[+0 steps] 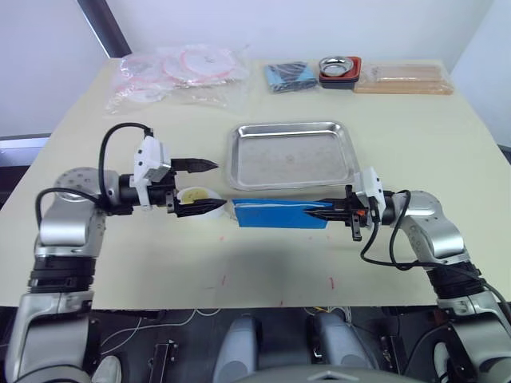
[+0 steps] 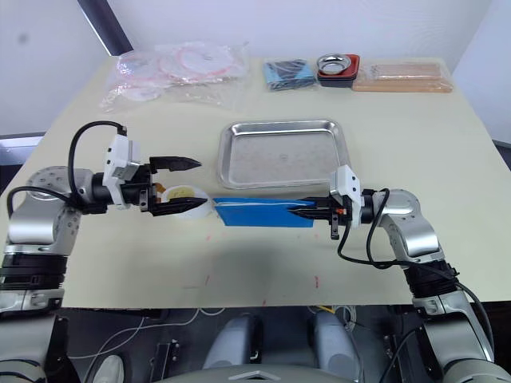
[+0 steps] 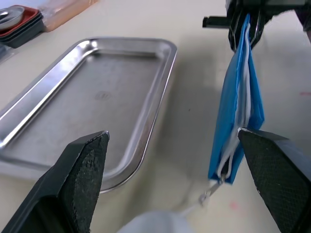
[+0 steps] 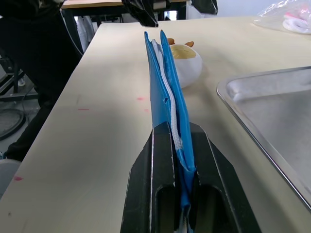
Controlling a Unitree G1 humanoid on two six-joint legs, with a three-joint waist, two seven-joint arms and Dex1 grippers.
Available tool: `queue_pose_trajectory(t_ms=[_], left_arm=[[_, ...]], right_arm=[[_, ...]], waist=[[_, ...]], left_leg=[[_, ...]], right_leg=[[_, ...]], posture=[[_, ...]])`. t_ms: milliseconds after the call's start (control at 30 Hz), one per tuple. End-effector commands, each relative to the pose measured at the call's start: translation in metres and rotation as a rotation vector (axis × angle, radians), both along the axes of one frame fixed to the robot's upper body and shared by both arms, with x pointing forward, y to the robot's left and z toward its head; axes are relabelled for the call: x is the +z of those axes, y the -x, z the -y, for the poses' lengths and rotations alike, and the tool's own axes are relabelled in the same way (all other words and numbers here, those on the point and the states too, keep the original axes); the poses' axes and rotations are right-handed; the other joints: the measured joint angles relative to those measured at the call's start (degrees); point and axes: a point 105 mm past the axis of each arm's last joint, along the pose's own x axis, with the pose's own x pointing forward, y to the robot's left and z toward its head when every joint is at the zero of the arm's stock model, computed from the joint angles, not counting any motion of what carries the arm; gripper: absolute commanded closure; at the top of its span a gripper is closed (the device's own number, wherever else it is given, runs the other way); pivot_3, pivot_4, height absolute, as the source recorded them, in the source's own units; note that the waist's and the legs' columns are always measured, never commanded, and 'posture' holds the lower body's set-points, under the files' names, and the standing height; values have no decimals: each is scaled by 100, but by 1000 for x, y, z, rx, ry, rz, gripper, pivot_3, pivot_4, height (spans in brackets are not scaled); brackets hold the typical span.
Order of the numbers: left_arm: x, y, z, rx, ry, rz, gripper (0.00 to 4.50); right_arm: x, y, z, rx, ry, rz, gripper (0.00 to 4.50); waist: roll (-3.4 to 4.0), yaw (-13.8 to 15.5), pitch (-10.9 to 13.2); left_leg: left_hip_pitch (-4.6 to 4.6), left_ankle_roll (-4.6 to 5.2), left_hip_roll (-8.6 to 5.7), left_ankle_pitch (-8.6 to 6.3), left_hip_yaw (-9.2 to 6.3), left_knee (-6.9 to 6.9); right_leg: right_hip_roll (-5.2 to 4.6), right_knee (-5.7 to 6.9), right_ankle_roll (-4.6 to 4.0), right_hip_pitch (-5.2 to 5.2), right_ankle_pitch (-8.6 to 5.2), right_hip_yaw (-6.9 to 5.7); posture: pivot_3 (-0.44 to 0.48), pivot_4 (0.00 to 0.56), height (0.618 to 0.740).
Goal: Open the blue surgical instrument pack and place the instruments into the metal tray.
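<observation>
you had the table [image 1: 415, 255] carrying everything, a pale cream top. the metal tray [image 1: 291, 153] sat near its middle, shiny and with nothing in it. just in front of the tray, on the side nearer you, the blue pack [image 1: 279, 214] was held on edge, its long side running along the tray's near rim, folded shut with a whitish lining showing between the blue layers. your right gripper [image 1: 319, 212] was clenched on the pack's right end, both black fingers pressed flat against the blue fabric from either side. your left gripper [image 1: 209, 187] hung at the pack's left end with its fingers spread wide, gripping nothing; one finger reached over toward the tray's corner, the other lay close by the pack's left edge. between those spread fingers sat a small white round charm [image 1: 196, 195] with a yellow top, tied to the pack by a thin cord. at the far edge you had clear plastic bags [image 1: 180, 72], a dark blue bundle [image 1: 291, 76], a small bowl on a red base [image 1: 340, 70] and a long tan packet [image 1: 403, 79].
</observation>
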Motion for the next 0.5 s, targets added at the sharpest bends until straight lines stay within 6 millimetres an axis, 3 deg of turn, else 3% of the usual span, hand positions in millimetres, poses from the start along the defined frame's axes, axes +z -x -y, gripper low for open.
queue_pose_trajectory(t_ms=[33, 500], left_arm=[[5, 2, 12, -30, 35, 14, 22], [-11, 0, 28, -63, 15, -24, 22]], right_arm=[[14, 1, -2, 16, -26, 56, 4500], [19, 2, -3, 20, -33, 56, 4500]], waist=[[0, 1, 0], [0, 4, 0]], left_leg=[[0, 0, 0, 0, 0, 0], [0, 0, -1, 0, -1, 0]], right_leg=[[0, 0, 0, 0, 0, 0], [0, 0, 0, 0, 0, 0]], posture=[[0, 150, 740], [0, 150, 740]])
